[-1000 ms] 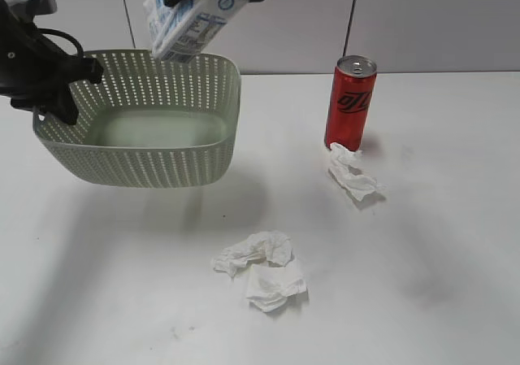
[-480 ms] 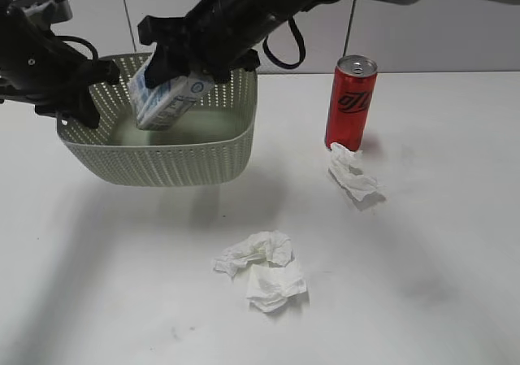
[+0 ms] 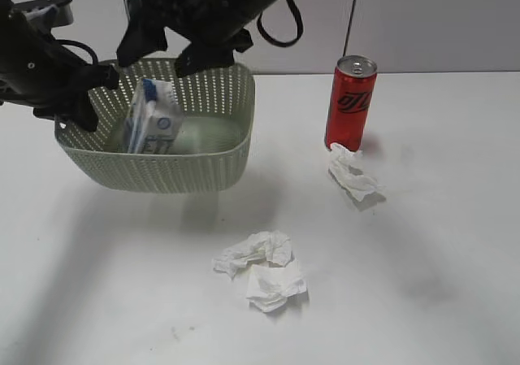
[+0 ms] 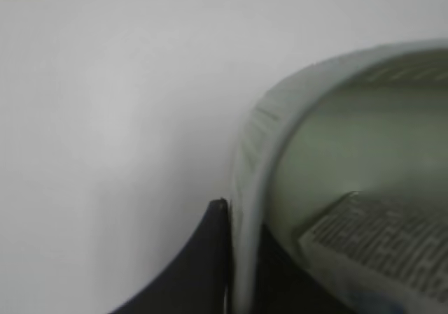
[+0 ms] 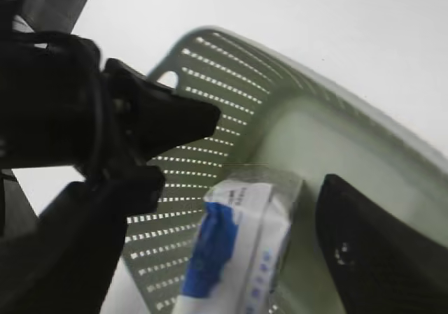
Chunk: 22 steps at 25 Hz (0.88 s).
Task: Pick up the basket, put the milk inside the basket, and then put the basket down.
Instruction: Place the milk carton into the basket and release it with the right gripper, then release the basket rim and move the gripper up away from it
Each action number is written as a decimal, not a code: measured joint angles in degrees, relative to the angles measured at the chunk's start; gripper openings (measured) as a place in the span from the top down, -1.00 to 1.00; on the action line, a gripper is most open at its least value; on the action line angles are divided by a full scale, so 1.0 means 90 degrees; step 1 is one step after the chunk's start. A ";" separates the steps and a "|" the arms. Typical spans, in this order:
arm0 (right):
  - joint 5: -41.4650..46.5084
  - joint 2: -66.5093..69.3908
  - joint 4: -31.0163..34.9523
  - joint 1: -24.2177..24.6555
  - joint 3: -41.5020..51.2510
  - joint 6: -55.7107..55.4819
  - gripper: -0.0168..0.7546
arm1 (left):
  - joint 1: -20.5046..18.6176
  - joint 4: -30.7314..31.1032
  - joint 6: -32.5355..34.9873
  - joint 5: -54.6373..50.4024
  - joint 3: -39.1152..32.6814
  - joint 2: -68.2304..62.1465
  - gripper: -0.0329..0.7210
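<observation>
The basket (image 3: 166, 149), a pale sage-green plastic tub with rounded corners and rows of small perforations in its walls, hangs tilted above the far-left part of the white counter (image 3: 422, 243), casting a soft shadow beneath it and not resting on the surface. The left gripper (image 3: 81, 97) pinches the basket's left end wall at the rim; the left wrist view shows one dark finger (image 4: 199, 258) pressed against the outside of that wall, though the picture is blurred. The milk (image 3: 153, 125), a small white carton with a blue top and blue printed label, stands leaning inside the basket toward its left end, its top about level with the rim. The right gripper (image 3: 175, 44) hovers above the basket's far rim with its claw spread, apart from the carton; in the right wrist view the carton lies between the two dark fingers (image 5: 364, 237) without clear contact. A red soda can (image 3: 350, 102) stands upright near the far edge, right of the basket and well apart from it. One crumpled tissue (image 3: 351, 172) lies just in front of the can; a second crumpled tissue (image 3: 264, 269) lies toward the near edge, around the counter's middle.
</observation>
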<state>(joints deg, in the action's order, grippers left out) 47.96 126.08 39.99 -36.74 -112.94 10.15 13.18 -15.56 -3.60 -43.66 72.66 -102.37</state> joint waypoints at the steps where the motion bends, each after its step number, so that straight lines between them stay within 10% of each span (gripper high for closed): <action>1: 0.0149 0.0000 -0.0071 0.0000 -0.0206 0.0000 -0.70 | 0.0000 0.0000 0.0007 -0.0012 0.0000 0.0000 0.91; 11: 0.2215 0.0000 -0.3299 0.0031 -0.2204 -0.1128 -0.66 | 0.0000 0.0006 0.0007 -0.0105 0.0000 0.0000 0.91; 22: 0.2389 -0.0615 -0.4036 0.1112 -0.1824 -0.1210 -0.58 | -0.0064 0.0061 0.0000 -0.0215 0.0000 0.0000 0.91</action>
<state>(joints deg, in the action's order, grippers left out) 69.46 120.54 3.67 -26.73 -129.36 -0.73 12.60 -15.01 -3.60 -45.59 72.66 -102.37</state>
